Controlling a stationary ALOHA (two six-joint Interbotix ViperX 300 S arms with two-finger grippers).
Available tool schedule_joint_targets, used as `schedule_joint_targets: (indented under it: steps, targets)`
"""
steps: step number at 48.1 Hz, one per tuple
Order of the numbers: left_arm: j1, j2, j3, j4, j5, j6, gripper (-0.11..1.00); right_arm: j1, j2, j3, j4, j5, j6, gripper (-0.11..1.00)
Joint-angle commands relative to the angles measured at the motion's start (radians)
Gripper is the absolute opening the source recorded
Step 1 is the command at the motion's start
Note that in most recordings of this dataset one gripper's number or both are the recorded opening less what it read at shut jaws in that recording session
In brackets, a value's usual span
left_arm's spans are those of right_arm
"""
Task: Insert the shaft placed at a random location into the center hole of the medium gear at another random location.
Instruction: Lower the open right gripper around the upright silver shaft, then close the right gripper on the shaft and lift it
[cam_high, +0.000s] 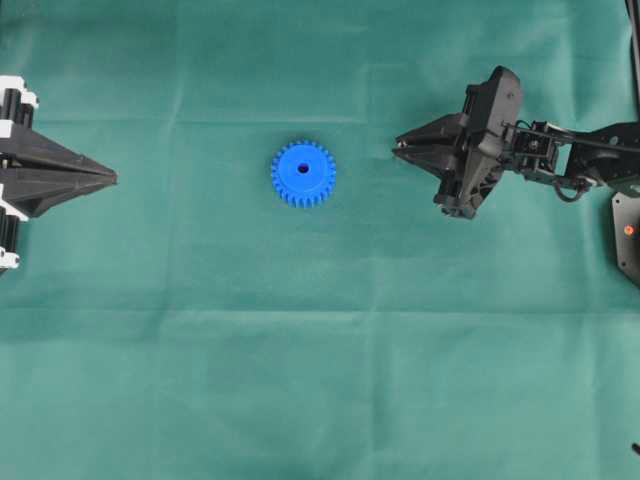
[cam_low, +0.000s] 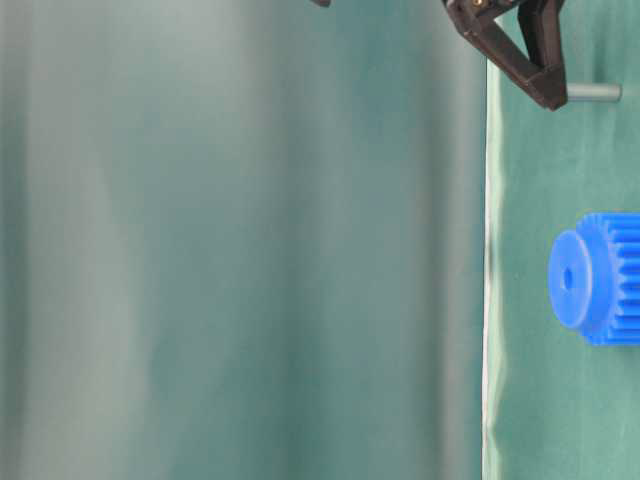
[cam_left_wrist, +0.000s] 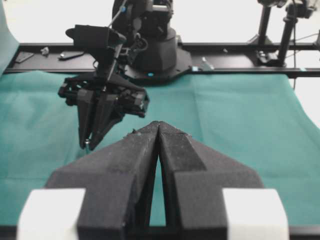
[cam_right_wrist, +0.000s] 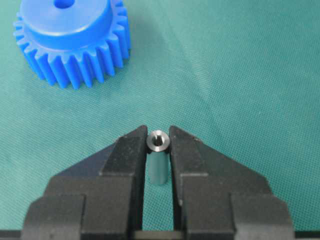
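The medium gear (cam_high: 303, 173), bright blue and toothed, lies flat on the green cloth with its center hole (cam_high: 303, 168) facing up. My right gripper (cam_high: 397, 150) is to the right of the gear, apart from it. In the right wrist view this gripper (cam_right_wrist: 159, 131) is shut on the shaft (cam_right_wrist: 159, 141), a short silvery pin held between the fingertips, and the gear (cam_right_wrist: 72, 40) is at upper left. In the table-level view the shaft (cam_low: 594, 92) sticks out past the fingertips. My left gripper (cam_high: 113, 177) rests at the far left, shut and holding nothing.
Green cloth (cam_high: 320, 380) covers the whole table. The right arm's base and a black frame rail (cam_left_wrist: 235, 50) stand at the far side in the left wrist view. A black part with a red dot (cam_high: 628, 230) sits at the right edge.
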Motion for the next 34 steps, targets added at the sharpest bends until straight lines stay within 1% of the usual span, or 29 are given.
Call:
schedule_joint_targets:
  steps: [1,10,19,27,34]
  targets:
    - [-0.002,0.005,-0.025,0.003,-0.006,-0.002,0.00,0.006,-0.052,-0.021,0.002,0.002,-0.002,0.13]
    - [0.000,0.005,-0.025,0.003,0.002,-0.002,0.00,0.008,-0.135,-0.021,0.000,0.037,-0.003,0.13]
    - [0.000,0.005,-0.025,0.003,0.003,-0.002,0.00,0.009,-0.207,-0.026,-0.003,0.109,-0.003,0.13]
    - [-0.002,0.005,-0.026,0.003,0.003,-0.002,0.00,0.012,-0.227,-0.040,-0.003,0.160,-0.003,0.13]
    - [-0.002,0.005,-0.026,0.002,0.003,-0.003,0.00,0.012,-0.224,-0.049,-0.003,0.179,-0.005,0.13]
